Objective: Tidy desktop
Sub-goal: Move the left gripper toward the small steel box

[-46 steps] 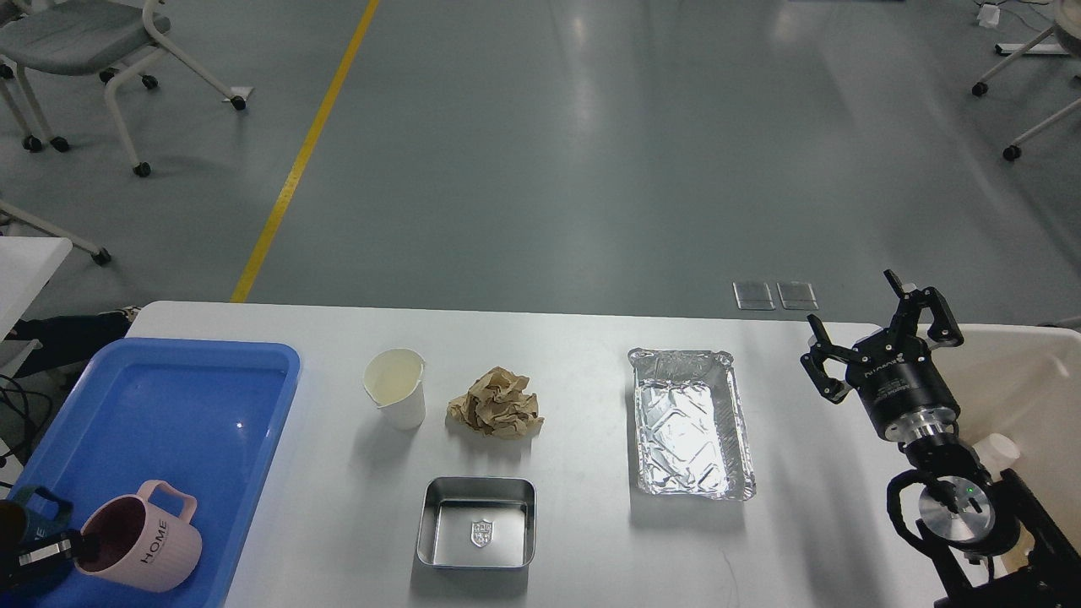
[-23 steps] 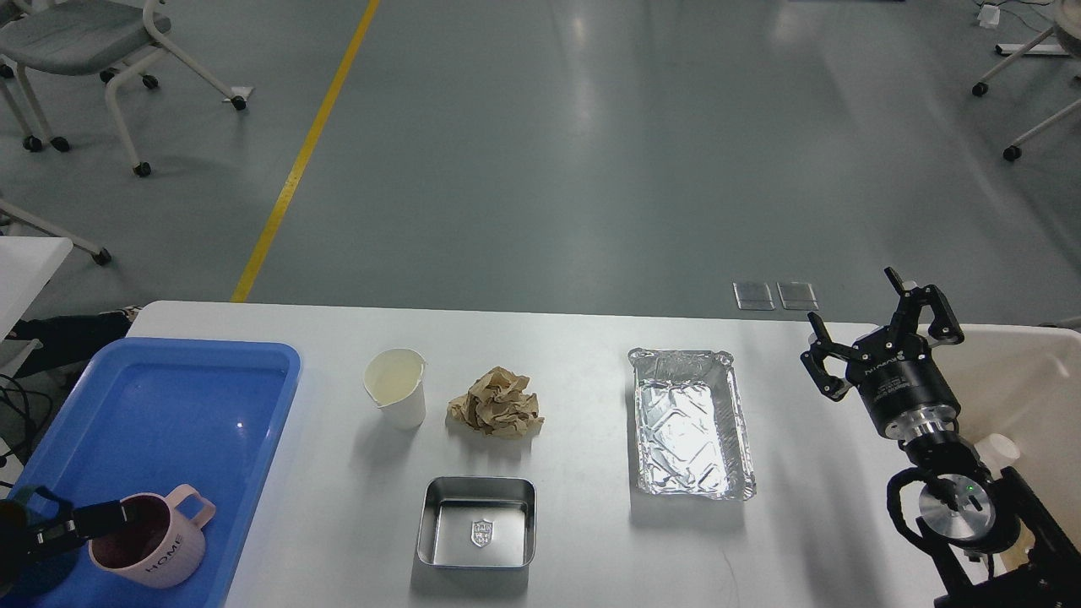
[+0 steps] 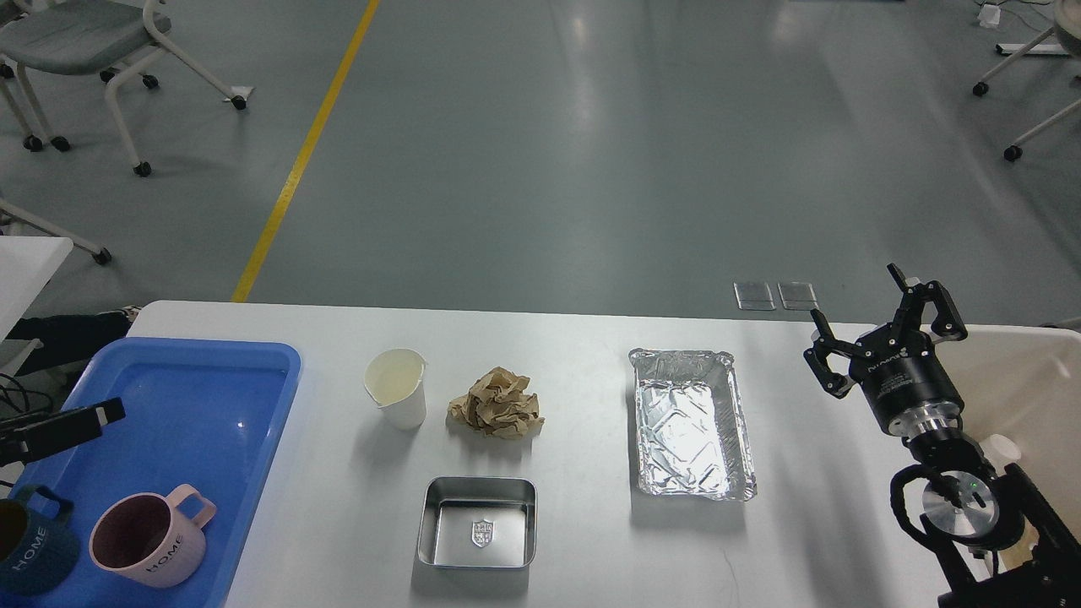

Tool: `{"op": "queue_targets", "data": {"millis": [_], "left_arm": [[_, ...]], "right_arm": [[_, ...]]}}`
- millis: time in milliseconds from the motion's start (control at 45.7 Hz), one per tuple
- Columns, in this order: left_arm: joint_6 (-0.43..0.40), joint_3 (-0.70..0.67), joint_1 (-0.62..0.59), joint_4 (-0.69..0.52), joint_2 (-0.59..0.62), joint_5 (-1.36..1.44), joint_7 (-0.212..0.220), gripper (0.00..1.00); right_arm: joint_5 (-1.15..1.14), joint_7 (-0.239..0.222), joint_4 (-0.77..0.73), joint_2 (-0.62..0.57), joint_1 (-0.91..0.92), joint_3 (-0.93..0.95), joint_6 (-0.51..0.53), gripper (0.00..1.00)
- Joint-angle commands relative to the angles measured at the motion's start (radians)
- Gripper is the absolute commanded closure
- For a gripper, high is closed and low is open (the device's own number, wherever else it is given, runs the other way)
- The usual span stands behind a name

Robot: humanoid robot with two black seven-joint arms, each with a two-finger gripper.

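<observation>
The white desktop [image 3: 583, 333] holds a white paper cup [image 3: 395, 388], a crumpled brown paper ball [image 3: 497, 403], a foil tray [image 3: 689, 422] and a square steel tray [image 3: 478, 522]. A pink mug [image 3: 148, 540] marked HOME stands upright in the blue tray [image 3: 211, 348], beside a dark blue mug [image 3: 25, 553]. My left gripper [image 3: 105, 415] is above the blue tray, up and left of the pink mug, open and empty; only its tip shows. My right gripper [image 3: 882, 325] is open and empty over the desktop's right end.
A cream-white bin [image 3: 1026, 371] stands right of the desktop, behind my right arm, with a white object inside. Chairs on castors stand on the floor at the far left and far right. A yellow line runs across the floor.
My left gripper set the pink mug upright in the blue tray, let go of it and rose away up and to the left. My right gripper shifted only slightly.
</observation>
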Motion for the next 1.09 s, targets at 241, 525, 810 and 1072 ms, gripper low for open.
{"op": "queue_targets", "data": {"millis": [241,525,810,1072], "left_arm": [[0.086,-0.046,-0.001,-0.089,0.078,-0.024,-0.006,0.05],[0.075,-0.091,-0.004,-0.102,0.094,-0.083,-0.006,0.05],[-0.081,-0.083,-0.027,-0.078,-0.016,-0.141,0.01,0.05],[-0.17,-0.026,-0.168,-0.03,-0.223,-0.124,0.068,0.05]], "right_arm": [[0.001,0.0,0.002,-0.038,-0.005,0.001,0.0,0.0],[0.001,0.0,0.003,-0.036,-0.007,-0.002,0.0,0.0],[0.0,0.0,0.002,-0.032,-0.008,-0.005,0.0,0.0],[0.0,0.0,0.002,-0.03,-0.002,-0.021,0.0,0.0]]}}
